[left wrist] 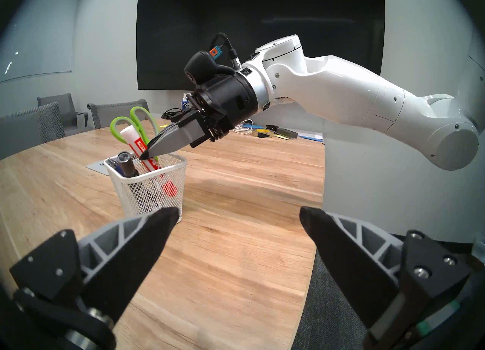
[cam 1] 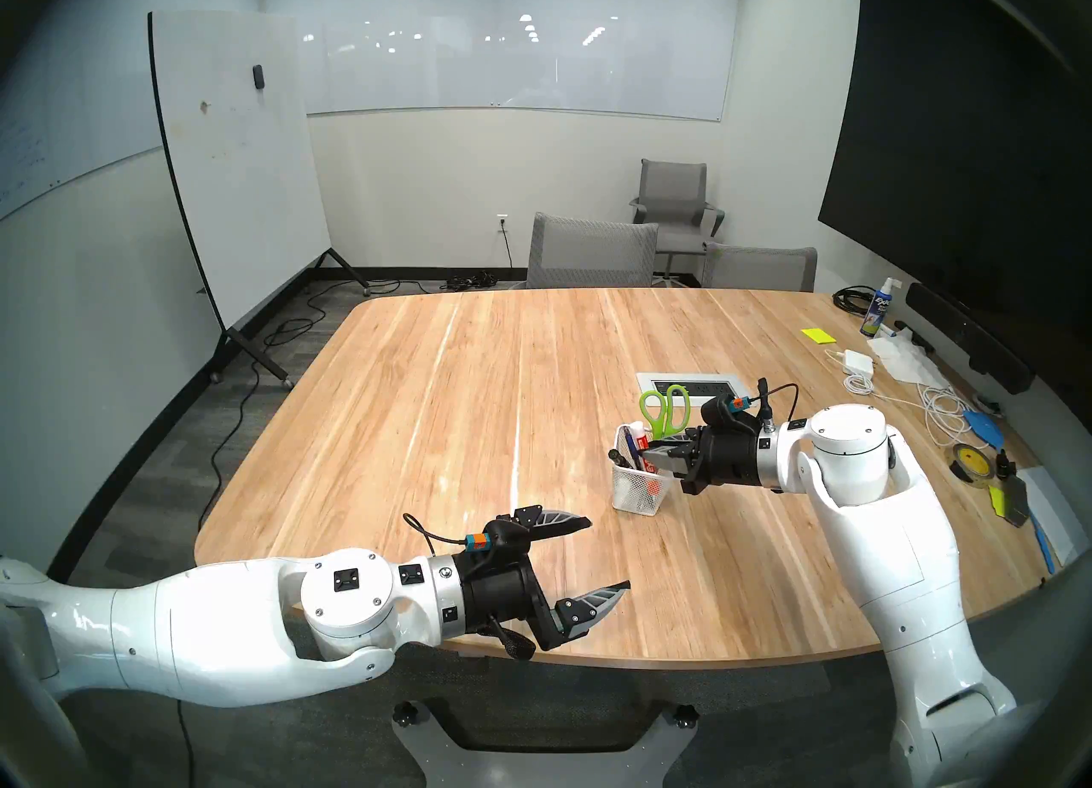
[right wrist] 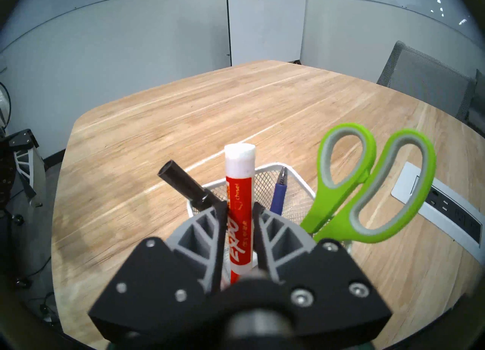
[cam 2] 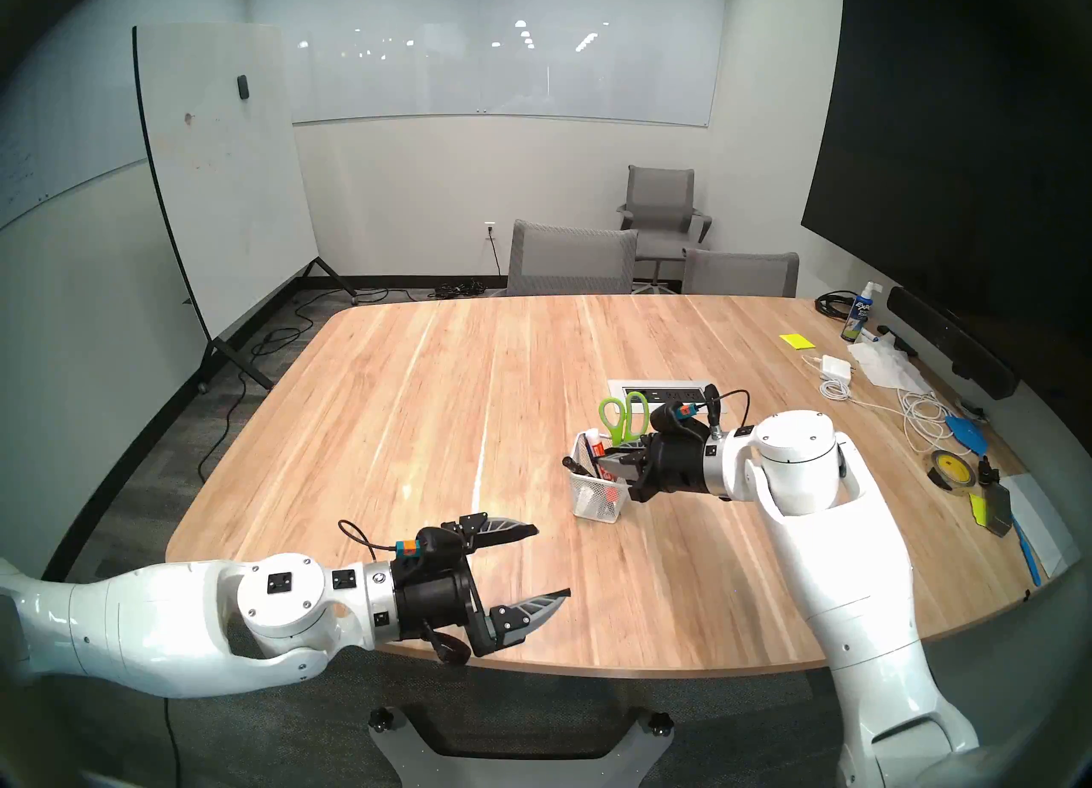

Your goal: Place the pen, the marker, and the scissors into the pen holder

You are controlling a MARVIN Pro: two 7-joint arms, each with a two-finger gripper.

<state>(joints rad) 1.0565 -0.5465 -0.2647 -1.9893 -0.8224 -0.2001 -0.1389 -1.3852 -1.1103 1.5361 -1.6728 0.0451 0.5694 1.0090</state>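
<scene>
The white mesh pen holder stands on the table's right half. In it stand the lime-green scissors, handles up, the slim blue pen, a black marker leaning left, and a red-and-white marker. My right gripper is over the holder's rim. Its fingers flank the red marker, narrowly open, with a thin gap showing on one side. My left gripper hovers wide open and empty near the table's front edge.
A grey power outlet plate is set in the table just behind the holder. Along the right edge lie a spray bottle, a white charger with cables, and a tape roll. Grey chairs stand at the far side.
</scene>
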